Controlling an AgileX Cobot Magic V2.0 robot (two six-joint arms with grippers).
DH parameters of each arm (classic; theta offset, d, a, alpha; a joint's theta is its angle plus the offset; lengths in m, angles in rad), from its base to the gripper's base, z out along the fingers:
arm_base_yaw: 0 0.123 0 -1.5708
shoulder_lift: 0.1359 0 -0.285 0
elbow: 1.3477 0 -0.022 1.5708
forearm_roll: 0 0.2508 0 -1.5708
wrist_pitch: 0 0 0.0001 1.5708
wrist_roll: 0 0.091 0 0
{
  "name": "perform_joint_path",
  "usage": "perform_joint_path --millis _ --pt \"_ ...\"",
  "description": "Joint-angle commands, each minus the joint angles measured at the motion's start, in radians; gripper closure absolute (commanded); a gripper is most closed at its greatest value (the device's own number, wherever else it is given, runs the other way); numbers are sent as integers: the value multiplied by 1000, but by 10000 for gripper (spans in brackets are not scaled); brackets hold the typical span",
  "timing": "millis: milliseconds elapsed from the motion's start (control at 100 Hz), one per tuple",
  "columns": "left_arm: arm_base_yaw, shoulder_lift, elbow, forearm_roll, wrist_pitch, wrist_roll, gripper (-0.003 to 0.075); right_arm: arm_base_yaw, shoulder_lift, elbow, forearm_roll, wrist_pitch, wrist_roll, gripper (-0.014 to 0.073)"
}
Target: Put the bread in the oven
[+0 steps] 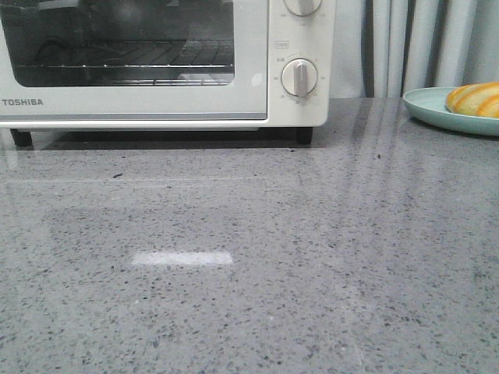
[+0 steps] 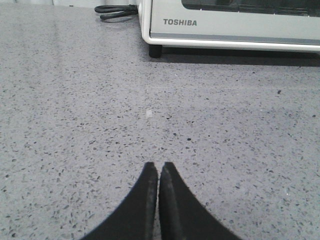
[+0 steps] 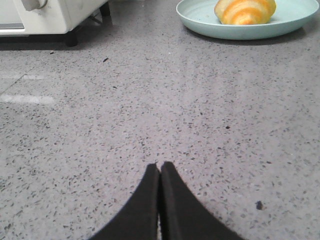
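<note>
I see the bread [image 1: 475, 99] lying on a pale green plate [image 1: 425, 107] at the far right of the grey surface [image 1: 249, 265], well apart from the oven [image 1: 156, 62] (door closed). My left tool [image 2: 158, 175] and right tool [image 3: 160, 175] both sit pressed together, empty, low over the surface.

a pale green plate [image 3: 200, 20] sits on the speckled grey worktop [image 1: 249, 273], with grey curtains [image 1: 413, 43] behind and a black cord [image 2: 117, 10].
</note>
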Motion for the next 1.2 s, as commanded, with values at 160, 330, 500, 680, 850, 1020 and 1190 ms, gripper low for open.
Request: perform_joint_path --millis 160,330,500,680,850,1020,1190 --pt "3 -30 24 -14 -47 -11 741 -5 -22 12 -4 -34 -4 662" --pt "3 -30 24 -14 -47 -11 741 -5 -22 12 -4 -34 -4 662" --pt "3 -30 24 -14 -47 -11 741 -5 -22 12 -4 -34 -4 662" --pt "3 -30 24 -14 -47 -11 741 -5 -22 12 -4 -34 -4 662" --pt "3 -30 24 -14 -47 -11 741 -5 -22 12 -12 -34 -4 662" --pt "3 -30 24 -14 -49 -11 741 -5 -22 12 -82 -138 -4 662" --pt "3 -30 24 -121 -61 -11 741 -5 -22 12 -118 -409 -4 662"
